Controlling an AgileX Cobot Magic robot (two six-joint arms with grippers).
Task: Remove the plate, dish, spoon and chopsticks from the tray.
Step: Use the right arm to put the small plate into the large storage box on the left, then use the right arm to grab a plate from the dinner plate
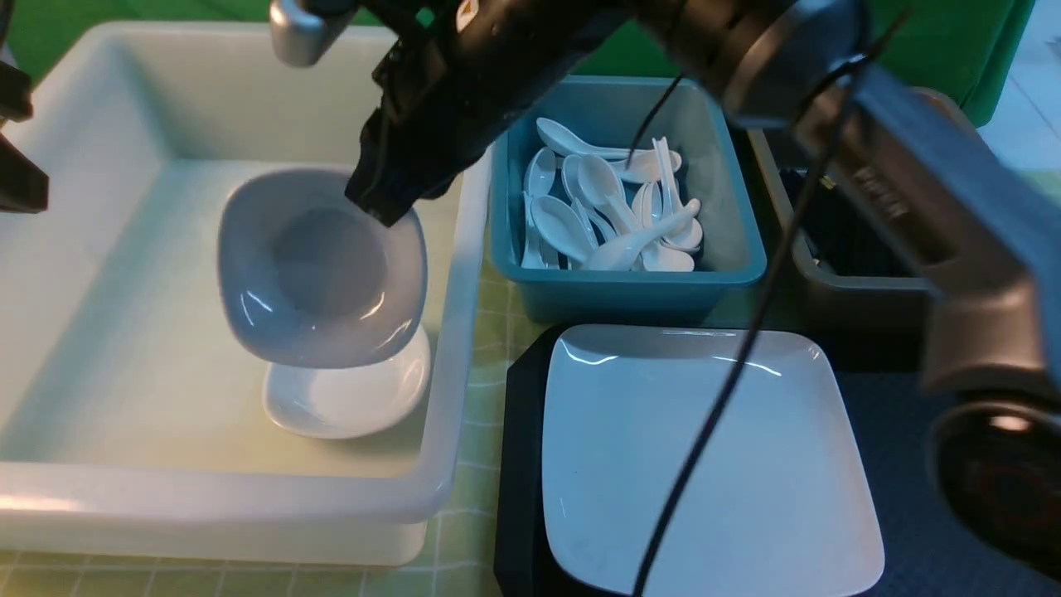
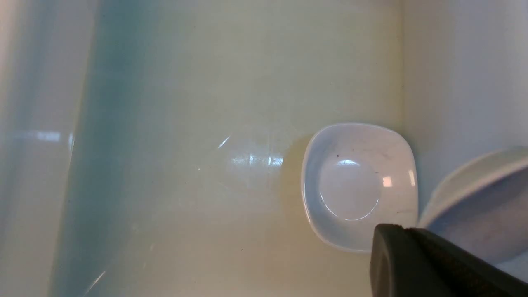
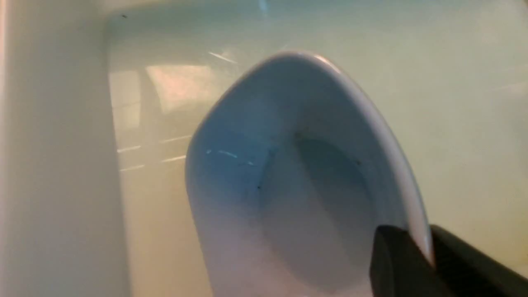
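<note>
I am gripping the dish (image 1: 323,265) by its rim with my right pincer (image 1: 385,207), which is clenching that edge; the dish is hanging tilted, hollow side facing me, inside the big white tub (image 1: 452,356), over the other dish (image 1: 348,398) lying flat on the tub's floor; whether the two are touching I cannot tell; my left pincer (image 2: 398,241) is hovering over the same tub, clenched and holding nothing; the plate (image 1: 713,464) is sitting on the black tray (image 1: 518,464) on the desk (image 1: 485,390), right of the white tub; the spoons (image 1: 613,215) are lying piled in the teal tub (image 1: 721,207) behind the plate.
</note>
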